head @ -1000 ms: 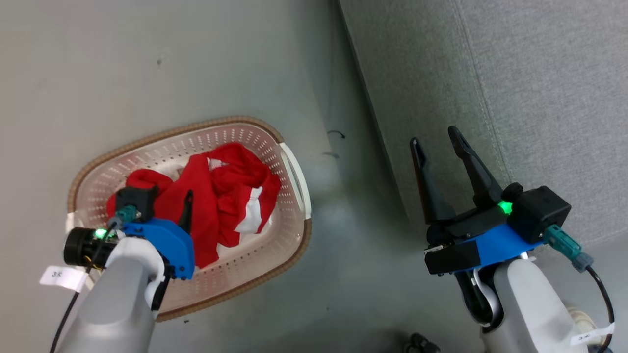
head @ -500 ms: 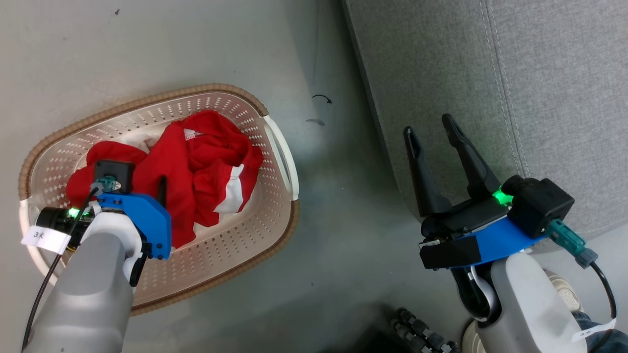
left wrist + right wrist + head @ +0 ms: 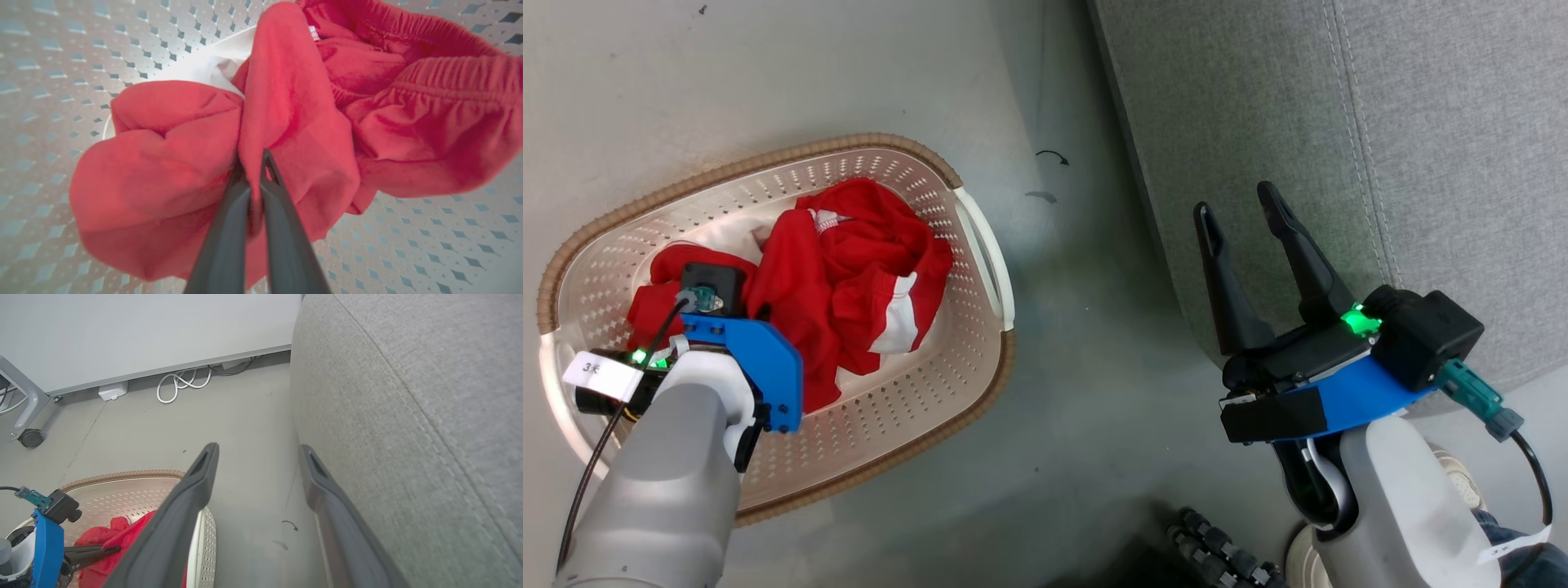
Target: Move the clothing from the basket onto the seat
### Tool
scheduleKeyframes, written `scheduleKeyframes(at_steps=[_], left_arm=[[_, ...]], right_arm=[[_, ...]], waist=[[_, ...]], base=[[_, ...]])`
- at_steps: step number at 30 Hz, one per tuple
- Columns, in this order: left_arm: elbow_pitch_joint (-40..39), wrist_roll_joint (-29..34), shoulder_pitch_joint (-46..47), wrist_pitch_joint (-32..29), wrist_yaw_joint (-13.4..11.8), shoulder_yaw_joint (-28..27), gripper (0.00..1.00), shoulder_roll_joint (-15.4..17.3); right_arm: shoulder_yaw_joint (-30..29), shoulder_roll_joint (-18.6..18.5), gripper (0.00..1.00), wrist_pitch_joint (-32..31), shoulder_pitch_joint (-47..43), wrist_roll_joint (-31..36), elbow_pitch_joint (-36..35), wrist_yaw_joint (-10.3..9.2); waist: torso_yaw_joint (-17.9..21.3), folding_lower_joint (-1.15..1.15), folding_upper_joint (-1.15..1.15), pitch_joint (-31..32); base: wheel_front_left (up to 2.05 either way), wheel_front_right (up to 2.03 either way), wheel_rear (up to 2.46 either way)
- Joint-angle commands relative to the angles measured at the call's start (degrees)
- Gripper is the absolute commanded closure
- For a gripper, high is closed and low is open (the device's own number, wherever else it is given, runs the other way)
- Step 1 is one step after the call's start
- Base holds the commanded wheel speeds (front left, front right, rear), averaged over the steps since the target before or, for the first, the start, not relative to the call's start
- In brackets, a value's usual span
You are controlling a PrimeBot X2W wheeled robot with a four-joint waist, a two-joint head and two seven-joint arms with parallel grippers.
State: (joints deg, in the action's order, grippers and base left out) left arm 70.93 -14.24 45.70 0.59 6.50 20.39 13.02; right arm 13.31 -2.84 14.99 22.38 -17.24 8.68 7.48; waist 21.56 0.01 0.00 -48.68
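Head view looks steeply down from above: floor [image 3: 1062, 367] in the middle, laundry basket [image 3: 907, 392] at left, grey sofa [image 3: 1339, 122] at right, mid range. Left wrist view is very close, inside the basket, facing into the red clothing [image 3: 163, 171]. Right wrist view is low, facing across the floor to the far wall [image 3: 143, 330], with the sofa side near at right. Head and right wrist views share the basket rim, sofa side and a curved black floor mark [image 3: 1052, 155]. All three views share the clothing.

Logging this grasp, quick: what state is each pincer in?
Left pincer: shut on a fold of the red clothing in the basket.
Right pincer: open, holding nothing, near the seat.
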Motion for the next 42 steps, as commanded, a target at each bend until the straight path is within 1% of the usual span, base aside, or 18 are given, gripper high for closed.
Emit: scheduleKeyframes(at_steps=[1,6,10,15,22,27,33,42], left_arm=[[0.3,-0.4,1.1,0.1,-0.2,0.0,1.00,0.4],[0.7,-1.2,1.6,0.7,0.0,-0.2,1.00,0.5],[1.1,-2.0,1.7,1.2,0.5,-0.1,1.00,-0.1],[1.6,-3.8,-0.2,2.7,0.7,-0.5,1.00,-1.1],[2.0,-6.1,-3.5,4.9,1.1,-0.3,1.00,-3.7],[1.4,-8.0,-6.6,6.8,1.1,1.0,1.00,-6.5],[-2.1,-9.7,-9.8,7.9,1.1,6.0,1.00,-8.9],[-8.6,-14.3,-11.4,8.0,1.0,12.0,1.00,-10.0]], right_arm=[[0.0,-0.1,0.00,0.3,1.1,-0.3,0.0,0.03],[0.2,-0.1,0.00,0.3,1.2,-0.5,0.0,0.03],[0.0,-0.1,0.00,0.3,1.2,-0.4,0.5,0.03],[0.2,-0.1,0.00,0.3,1.5,0.3,1.2,0.03],[-0.4,-0.1,0.00,0.2,-0.2,2.2,3.6,0.03],[-1.2,-0.1,0.00,0.2,-2.2,3.2,5.6,0.03],[-1.9,-0.1,0.00,0.2,-5.0,4.8,8.0,0.03],[-2.5,-0.1,0.00,0.2,-8.4,6.4,10.4,0.03]], waist=[[0.0,-0.01,0.00,0.1],[0.0,-0.01,0.00,0.3],[-0.6,-0.01,0.00,1.1],[-1.8,-0.01,0.00,4.6],[-4.7,-0.01,0.00,13.3],[-7.3,-0.01,0.00,20.7],[-10.2,-0.01,0.00,29.2],[-13.5,-0.01,0.00,37.7]], base=[[0.00,0.00,0.00],[0.00,0.00,0.00],[0.00,0.00,0.00],[0.00,0.00,0.00],[0.00,0.00,0.00],[0.00,0.00,0.00],[0.00,0.00,0.00],[0.00,0.00,0.00]])
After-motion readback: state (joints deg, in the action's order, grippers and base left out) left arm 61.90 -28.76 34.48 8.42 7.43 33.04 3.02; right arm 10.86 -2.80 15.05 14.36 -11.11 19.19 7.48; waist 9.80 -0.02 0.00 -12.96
